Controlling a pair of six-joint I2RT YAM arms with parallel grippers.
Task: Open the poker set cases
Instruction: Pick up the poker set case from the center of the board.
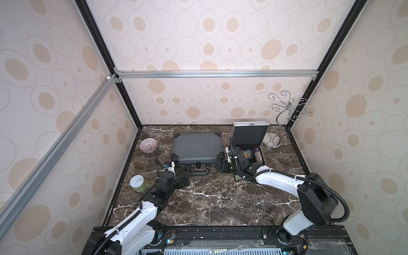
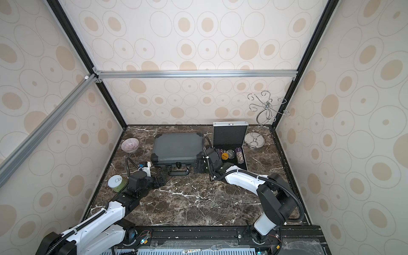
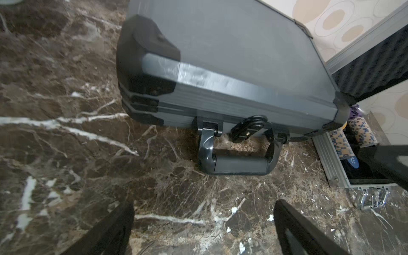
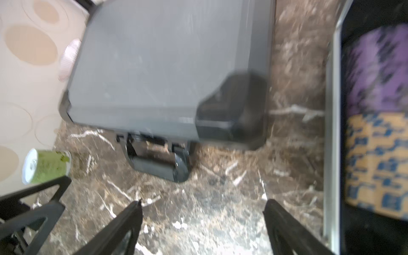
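Flat grey case (image 1: 195, 146), black-cornered, lies shut on veined marble (image 1: 209, 198).

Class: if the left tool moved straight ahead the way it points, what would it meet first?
Probably the black handle of the dark grey case, with only bare tabletop before the left tool.

Lg case (image 1: 196, 146) just L of sm case (image 1: 250, 132)

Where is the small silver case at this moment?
In both top views the silver case stands open at the back right, between the grey case and the wire stand.
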